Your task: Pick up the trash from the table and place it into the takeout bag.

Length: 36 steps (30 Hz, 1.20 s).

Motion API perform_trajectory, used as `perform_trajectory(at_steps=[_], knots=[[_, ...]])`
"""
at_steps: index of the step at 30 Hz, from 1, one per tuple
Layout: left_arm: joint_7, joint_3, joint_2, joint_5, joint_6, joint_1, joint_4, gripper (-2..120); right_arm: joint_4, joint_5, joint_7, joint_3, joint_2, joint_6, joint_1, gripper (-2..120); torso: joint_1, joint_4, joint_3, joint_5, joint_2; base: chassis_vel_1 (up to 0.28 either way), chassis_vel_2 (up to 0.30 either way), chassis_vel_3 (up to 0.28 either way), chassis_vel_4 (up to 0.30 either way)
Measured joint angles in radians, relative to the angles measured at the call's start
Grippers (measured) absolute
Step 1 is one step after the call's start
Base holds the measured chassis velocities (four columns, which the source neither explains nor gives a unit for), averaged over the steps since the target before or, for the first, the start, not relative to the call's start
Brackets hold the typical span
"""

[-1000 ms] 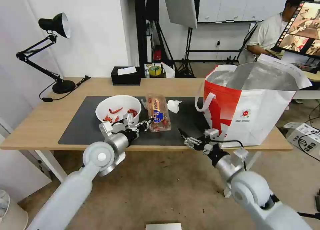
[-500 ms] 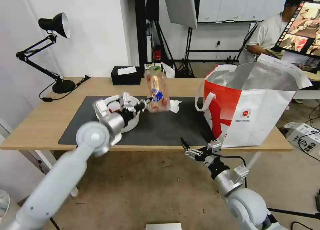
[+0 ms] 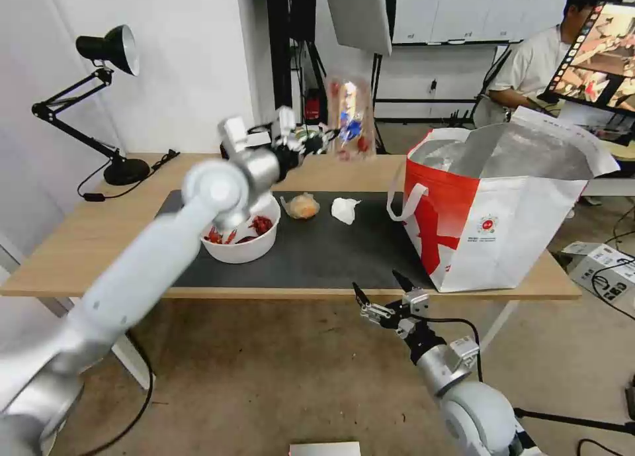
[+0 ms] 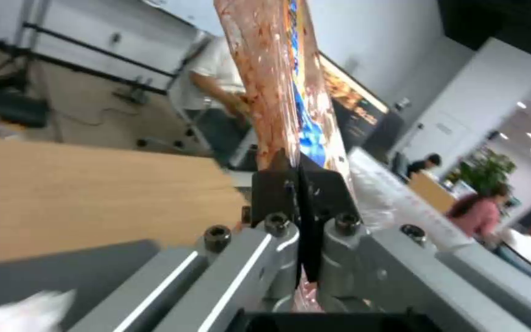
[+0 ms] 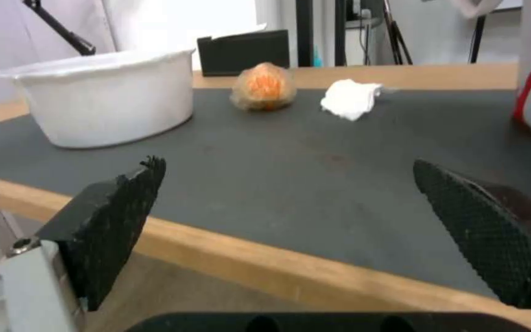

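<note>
My left gripper (image 3: 329,137) is shut on the clear plastic food tray stained with red sauce, holding it upright high over the table, left of the takeout bag (image 3: 503,211). In the left wrist view the tray (image 4: 281,83) rises from the closed gripper (image 4: 299,177). On the dark mat (image 3: 331,244) sit the white bowl with red scraps (image 3: 241,234), the small bag of yellow-orange food (image 3: 303,206) and the crumpled tissue (image 3: 345,209). My right gripper (image 3: 383,296) hangs open at the table's front edge; its view shows the bowl (image 5: 103,94), the food bag (image 5: 264,86) and the tissue (image 5: 350,97).
A black tissue box (image 5: 244,50) and a black desk lamp (image 3: 99,98) stand at the back of the table (image 3: 86,237). A cardboard box (image 3: 605,267) lies on the floor to the right. The takeout bag stands open at the table's right end.
My left gripper has lifted the stained food tray off the mat and carried it up and right toward the bag. The food bag behind it is uncovered. My right arm has sunk lower.
</note>
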Motion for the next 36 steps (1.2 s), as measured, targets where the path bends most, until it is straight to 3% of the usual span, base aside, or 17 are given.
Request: perform_trajectory(at_steps=[5, 8, 16, 25, 28, 36], knots=[[-0.012, 0.040, -0.068, -0.001, -0.005, -0.060, 0.032, 0, -0.001, -0.011, 0.001, -0.008, 0.016, 0.004, -0.004, 100, 0.000, 0.0000, 0.000, 0.0000, 0.000, 0.000, 0.000, 0.000, 0.000], [-0.018, 0.099, -0.152, 0.011, -0.021, -0.124, 0.080, 0, 0.004, -0.032, 0.010, -0.009, 0.035, 0.021, -0.011, 100, 0.000, 0.0001, 0.000, 0.0000, 0.000, 0.000, 0.000, 0.000, 0.000], [-0.019, 0.195, -0.229, 0.107, -0.050, -0.169, 0.135, 0, 0.036, -0.109, 0.036, 0.011, 0.047, 0.068, -0.037, 100, 0.000, 0.0001, 0.000, 0.0000, 0.000, 0.000, 0.000, 0.000, 0.000], [-0.025, 0.229, -0.265, 0.171, -0.069, -0.182, 0.176, 0, 0.107, -0.179, 0.084, 0.081, 0.050, 0.178, -0.183, 100, 0.000, 0.0000, 0.000, -0.0002, 0.000, 0.000, 0.000, 0.000, 0.000], [-0.015, 0.286, -0.272, 0.301, -0.089, -0.187, 0.184, 0, 0.112, -0.191, 0.130, 0.133, 0.071, 0.304, -0.263, 100, 0.000, 0.0001, 0.000, -0.0002, 0.000, 0.000, 0.000, 0.000, 0.000], [0.020, 0.324, -0.282, 0.390, -0.108, -0.194, 0.205, 0, 0.096, -0.201, 0.139, 0.150, 0.073, 0.334, -0.283, 100, 0.000, 0.0001, 0.000, -0.0002, 0.000, 0.000, 0.000, 0.000, 0.000]])
